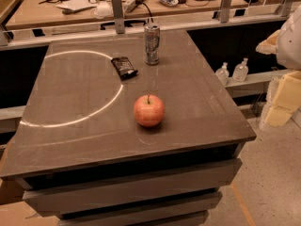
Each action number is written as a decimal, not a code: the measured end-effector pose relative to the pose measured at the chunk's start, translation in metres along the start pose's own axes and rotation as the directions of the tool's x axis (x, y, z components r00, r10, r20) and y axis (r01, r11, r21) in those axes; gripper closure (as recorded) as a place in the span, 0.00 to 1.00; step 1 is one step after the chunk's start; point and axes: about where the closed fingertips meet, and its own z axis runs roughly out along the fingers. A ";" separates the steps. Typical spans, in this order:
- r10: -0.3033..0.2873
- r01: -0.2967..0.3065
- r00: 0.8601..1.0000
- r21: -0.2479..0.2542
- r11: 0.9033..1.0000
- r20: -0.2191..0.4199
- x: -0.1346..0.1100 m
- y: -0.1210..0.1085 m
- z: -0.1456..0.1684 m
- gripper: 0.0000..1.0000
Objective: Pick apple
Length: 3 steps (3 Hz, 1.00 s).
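Note:
The apple (pixel 149 110) is round and red-orange with pale streaks and a short dark stem. It stands upright on the grey-brown table top (pixel 70 93), right of centre and towards the front edge. My gripper (pixel 283 100) shows as pale yellow blocks under a white arm part at the frame's right edge, partly cut off. It hangs off the table's right side, well apart from the apple and holding nothing visible.
A silver drink can (pixel 151 43) stands at the table's back. A dark snack packet (pixel 124 67) lies to its left. Two small clear bottles (pixel 231 72) sit on a low ledge to the right. A cluttered desk (pixel 94 4) lies behind a rail.

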 end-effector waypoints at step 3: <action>0.137 -0.132 0.911 -0.039 0.990 0.389 -0.053 0.023 0.028 0.00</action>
